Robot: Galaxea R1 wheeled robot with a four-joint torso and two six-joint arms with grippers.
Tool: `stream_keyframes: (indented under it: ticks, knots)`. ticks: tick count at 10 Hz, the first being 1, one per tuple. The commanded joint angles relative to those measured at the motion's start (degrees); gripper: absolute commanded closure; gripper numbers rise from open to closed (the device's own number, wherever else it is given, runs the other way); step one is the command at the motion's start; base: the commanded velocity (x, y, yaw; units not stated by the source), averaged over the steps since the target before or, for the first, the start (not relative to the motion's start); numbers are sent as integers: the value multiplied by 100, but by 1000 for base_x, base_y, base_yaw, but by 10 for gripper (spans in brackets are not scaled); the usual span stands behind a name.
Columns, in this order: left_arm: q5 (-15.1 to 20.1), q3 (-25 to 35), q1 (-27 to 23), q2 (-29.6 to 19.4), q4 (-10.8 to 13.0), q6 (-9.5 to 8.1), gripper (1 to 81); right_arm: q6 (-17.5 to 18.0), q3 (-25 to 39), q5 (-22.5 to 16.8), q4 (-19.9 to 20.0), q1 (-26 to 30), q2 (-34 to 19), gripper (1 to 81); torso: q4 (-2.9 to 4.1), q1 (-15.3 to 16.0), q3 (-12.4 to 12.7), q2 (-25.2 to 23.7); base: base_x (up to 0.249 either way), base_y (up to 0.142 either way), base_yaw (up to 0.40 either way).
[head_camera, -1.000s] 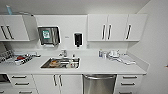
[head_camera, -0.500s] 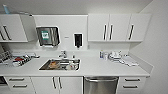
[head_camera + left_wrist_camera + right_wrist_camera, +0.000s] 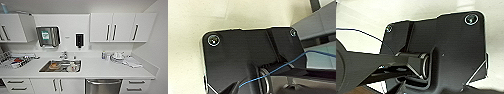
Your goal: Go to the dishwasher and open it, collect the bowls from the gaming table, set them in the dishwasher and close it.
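The dishwasher point(image 3: 103, 86) sits under the white counter point(image 3: 105, 70), right of the sink. Its brushed steel front is shut, with the bar handle along its top edge. It lies at the lower edge of the head view, a little right of centre. The bowls and the gaming table are out of view. The left wrist view holds my own dark plate over a pale floor, and the right wrist view shows the same kind of plate with its jointed bar.
A steel sink point(image 3: 60, 66) holds dishes. A dish rack point(image 3: 15, 61) stands at the counter's left, stacked white plates point(image 3: 117, 56) at its right. White drawers point(image 3: 135, 86) flank the dishwasher, wall cabinets point(image 3: 122, 27) hang above, and a side wall point(image 3: 160, 50) closes the right.
The whole head picture has grown slightly larger, so the camera has moved. Nothing on the counter has moved, and the dishwasher stays shut.
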Motion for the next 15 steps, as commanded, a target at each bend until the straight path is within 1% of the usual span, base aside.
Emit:
stream_keyframes:
  ticks: [1,15]
  knots:
    - [268,60,-272,-92,49,14,10,-20,93,-261,-14,252,-142,10,0,1,0,0,104,0,0]
    - [259,60,-245,-92,49,14,10,-11,40,-253,-5,243,-54,10,0,1,0,0,115,0,0]
